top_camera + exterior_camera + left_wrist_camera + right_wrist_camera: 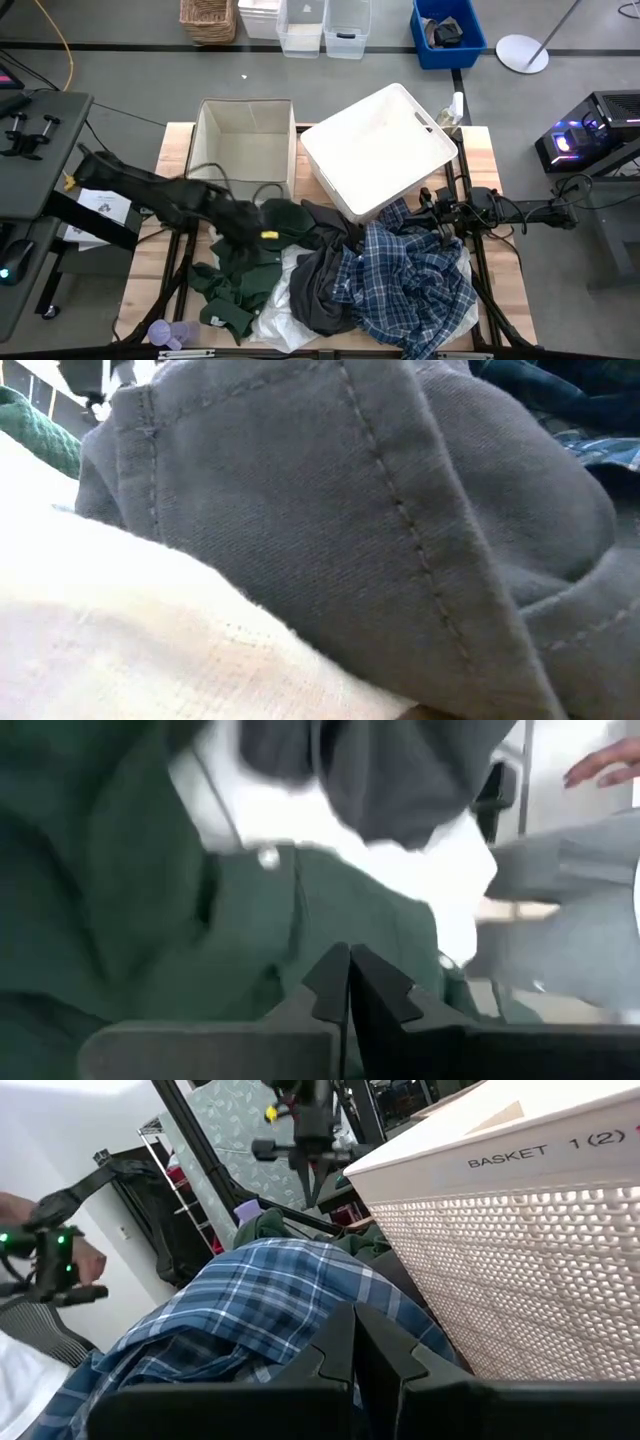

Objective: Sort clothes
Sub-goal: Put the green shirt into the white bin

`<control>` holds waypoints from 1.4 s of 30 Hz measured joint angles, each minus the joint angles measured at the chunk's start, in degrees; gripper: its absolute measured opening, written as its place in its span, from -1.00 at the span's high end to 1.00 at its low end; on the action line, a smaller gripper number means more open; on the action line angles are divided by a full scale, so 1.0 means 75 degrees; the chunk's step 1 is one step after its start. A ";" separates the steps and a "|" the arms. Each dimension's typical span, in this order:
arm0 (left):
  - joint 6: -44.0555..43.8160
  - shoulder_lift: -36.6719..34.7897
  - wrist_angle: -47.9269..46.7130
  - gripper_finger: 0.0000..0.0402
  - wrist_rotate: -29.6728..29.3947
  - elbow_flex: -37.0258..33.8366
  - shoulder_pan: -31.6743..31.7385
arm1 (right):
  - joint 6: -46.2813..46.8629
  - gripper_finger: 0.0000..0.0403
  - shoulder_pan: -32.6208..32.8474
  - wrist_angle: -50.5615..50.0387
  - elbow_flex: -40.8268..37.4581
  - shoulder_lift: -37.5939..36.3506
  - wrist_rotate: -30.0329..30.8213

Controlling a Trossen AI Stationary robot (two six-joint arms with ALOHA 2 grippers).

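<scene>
Over the pile's left side, left gripper point(262, 234) hovers above dark green garment point(240, 275), jaws closed, empty; garment directly below, nearest this arm. Plaid shirt point(415, 280) beside right gripper point(432, 212), jaws closed, empty. Pile near white basket point(380, 150).

This looks like a robot lab. A wooden table point(505, 290) sits on a grey floor point(120, 60) with cables on it. Past the table stand clear plastic boxes point(322, 25), a blue bin point(447, 30) and a wicker basket point(208, 20). A machine with glowing lights point(585, 135) sits off to one side.
</scene>
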 joint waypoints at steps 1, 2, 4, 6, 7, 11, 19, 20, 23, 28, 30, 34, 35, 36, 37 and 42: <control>-0.0128 0.0179 0.0054 0.93 0.0104 0.0000 -0.0029 | 0.0000 1.00 0.0000 0.0000 0.0001 0.0000 0.0000; -0.0133 0.0331 0.0076 0.89 0.0206 0.0003 -0.0070 | 0.0000 1.00 0.0000 -0.0001 -0.0001 0.0000 0.0000; 0.0137 0.0602 -0.0019 0.78 0.0228 0.0003 -0.0172 | 0.0000 1.00 0.0000 0.0002 -0.0002 0.0000 -0.0003; 0.0511 0.0886 -0.0198 0.64 0.0226 0.0003 -0.0225 | 0.0000 1.00 -0.0001 -0.0001 0.0000 0.0000 -0.0003; 0.0652 0.1032 -0.0299 0.56 0.0224 0.0003 -0.0251 | 0.0002 1.00 -0.0003 -0.0001 -0.0002 0.0000 -0.0003; 0.1403 0.1516 -0.0658 0.19 -0.0054 0.0003 -0.0487 | 0.0001 1.00 0.0000 0.0000 0.0001 0.0000 -0.0006; 0.1269 0.1717 -0.0892 -0.37 -0.1193 0.0137 -0.0612 | 0.0000 1.00 0.0000 -0.0001 0.0000 0.0000 -0.0009; 0.1194 0.1706 -0.1068 -0.39 -0.1201 0.0283 -0.0611 | 0.0002 1.00 0.0000 -0.0001 0.0000 0.0000 -0.0009; 0.1177 0.1701 -0.1750 -0.41 -0.1884 0.0715 -0.0715 | 0.0001 1.00 -0.0003 -0.0001 0.0001 0.0000 -0.0009; 0.1936 0.1936 -0.1670 -0.42 -0.2266 0.0769 -0.0829 | 0.0003 1.00 0.0000 0.0000 0.0000 0.0000 -0.0012; 0.2162 0.2257 -0.1661 -0.42 -0.2266 0.0761 -0.0828 | 0.0000 1.00 -0.0001 -0.0001 0.0000 0.0000 -0.0013; 0.2218 0.2829 -0.1420 -0.42 -0.2259 0.0758 -0.0883 | 0.0000 1.00 0.0000 -0.0001 -0.0001 0.0000 -0.0015; 0.2223 0.2953 -0.1342 -0.42 -0.2301 0.0758 -0.0927 | 0.0002 1.00 -0.0003 -0.0001 0.0000 0.0000 -0.0015; 0.2231 0.3031 -0.1265 -0.42 -0.2370 0.0758 -0.0970 | 0.0001 1.00 -0.0002 -0.0001 0.0000 0.0000 -0.0015; 0.2275 0.3091 -0.1185 -0.42 -0.2417 0.0758 -0.1009 | 0.0001 1.00 -0.0001 -0.0001 0.0000 0.0000 -0.0015; 0.2133 0.3092 -0.1208 0.02 -0.2502 0.0956 -0.1103 | 0.0003 1.00 0.0000 0.0002 -0.0001 0.0000 -0.0060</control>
